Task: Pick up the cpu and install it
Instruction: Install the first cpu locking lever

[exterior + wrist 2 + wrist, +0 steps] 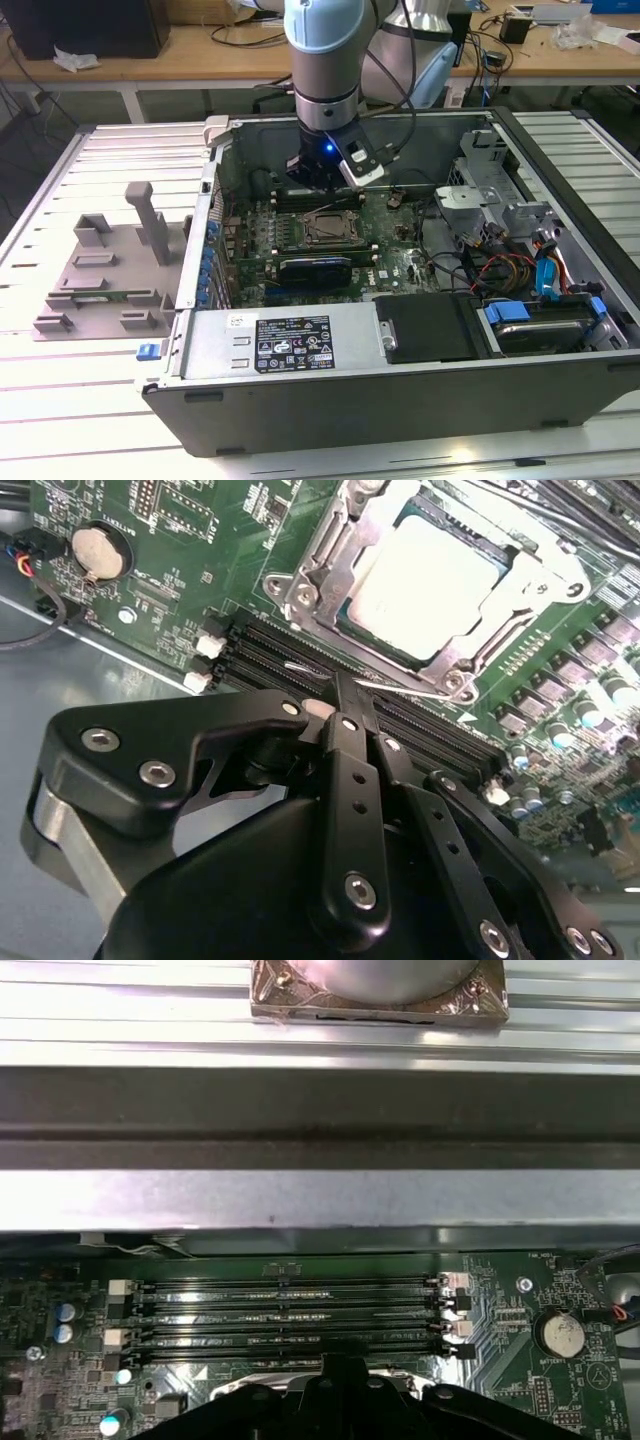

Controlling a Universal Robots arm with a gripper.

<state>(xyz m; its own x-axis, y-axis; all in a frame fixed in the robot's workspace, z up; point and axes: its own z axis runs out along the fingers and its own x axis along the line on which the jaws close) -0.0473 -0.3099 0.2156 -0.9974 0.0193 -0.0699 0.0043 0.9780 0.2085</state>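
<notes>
Cpu (425,575) in socket (305,575), closed gripper (343,685) just beside, arm (322,60) vertical

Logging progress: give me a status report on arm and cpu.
Status: fingers shut and empty, over memory slots. The cpu lies in its socket frame. Thin lever wire beside fingertips.

1. The case (400,400) lies open on top, so there is clear room from above over the socket (300,595).
2. Its rear wall (300,1200) stands close behind the gripper (340,683), which hangs over the memory slots (285,1310).
3. Cables (500,265) and a drive cage (480,195) crowd the exterior view's right.
</notes>
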